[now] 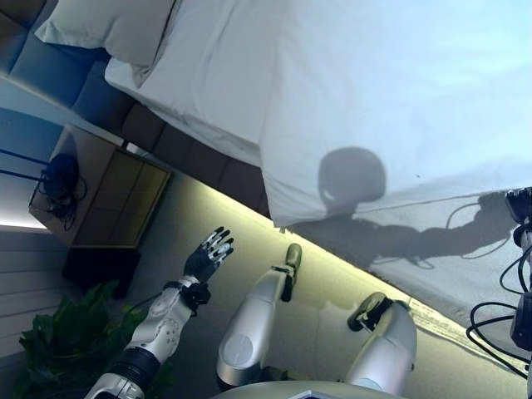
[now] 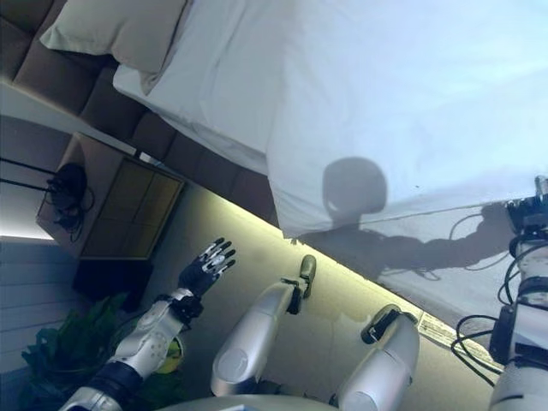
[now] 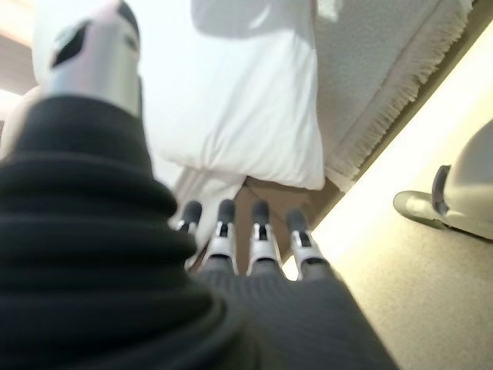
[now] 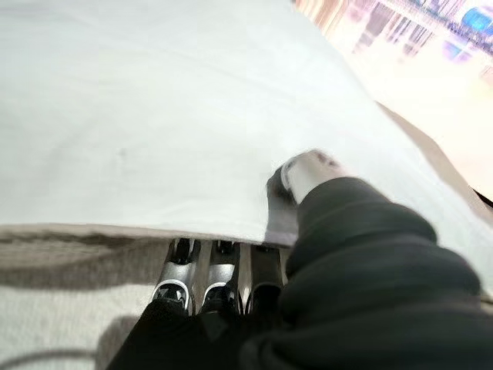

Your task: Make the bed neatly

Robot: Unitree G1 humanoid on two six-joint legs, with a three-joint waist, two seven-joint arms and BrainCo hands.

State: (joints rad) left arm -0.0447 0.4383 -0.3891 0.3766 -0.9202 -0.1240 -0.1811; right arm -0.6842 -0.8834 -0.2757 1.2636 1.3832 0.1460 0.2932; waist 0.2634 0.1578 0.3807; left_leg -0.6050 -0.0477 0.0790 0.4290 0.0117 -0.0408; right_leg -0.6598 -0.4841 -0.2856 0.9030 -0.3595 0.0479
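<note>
Far left: plant point(image 1: 58, 332) low by the wall; nightstand point(image 1: 104, 195) beside the bed, dark cabled object point(image 1: 60, 179) on top of it.

Left hand point(image 1: 209, 253) raised over the floor point(image 2: 342, 300) between nightstand and bed, apart from both. Fingers straight, slightly spread, holding nothing. Left wrist view: fingertips point(image 3: 223, 212) in a row, pointing toward the hanging corner of the duvet, not touching it.

Pillow point(image 1: 108, 29) at the head of the bed, against the dark padded headboard point(image 1: 91, 91). Sheet point(image 1: 208, 83) exposed below the pillow.

White duvet point(image 1: 399, 100) covers the rest of the bed; its corner hangs over the bedside edge. A lighter blanket point(image 1: 432, 249) with a fringed edge shows beneath it along the side.

Far right: right hand point(image 4: 223, 281) at the duvet's lower edge. Right wrist view: fingers run under the hem, thumb point(image 4: 304, 173) on top of the cloth. Fingertips hidden; cannot tell whether they clamp the fabric.
</note>
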